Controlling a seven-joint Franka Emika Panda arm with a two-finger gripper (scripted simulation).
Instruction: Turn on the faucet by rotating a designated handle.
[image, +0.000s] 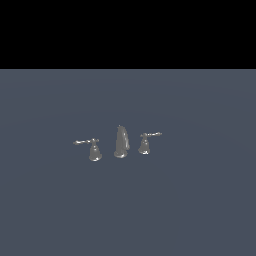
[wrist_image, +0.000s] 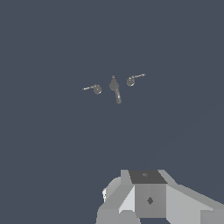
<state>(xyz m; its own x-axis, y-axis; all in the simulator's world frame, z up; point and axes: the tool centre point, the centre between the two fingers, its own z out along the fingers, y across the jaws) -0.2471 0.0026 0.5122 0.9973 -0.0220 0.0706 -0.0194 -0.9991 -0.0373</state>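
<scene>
Dim, flat, even render — no cast shadows; the faucet (image: 120, 142) glints faintly, perhaps lit from above; coarse and pixelated.

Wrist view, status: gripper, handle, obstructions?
Gripper fingers out of frame, far above. Small grey metal short-lever handle untouched, beside tall tapered grey spout. No obstruction visible.

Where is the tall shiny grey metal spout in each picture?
Exterior view: the tall tapered grey metal spout stands near the middle of the picture, between the two grey lever handles.
Wrist view: the same spout shows small and far off, seen from above, again between the two handles.
Shared landmark: the grey metal handle with the shorter lever, on the exterior view's right of the spout, apart from it.
</scene>
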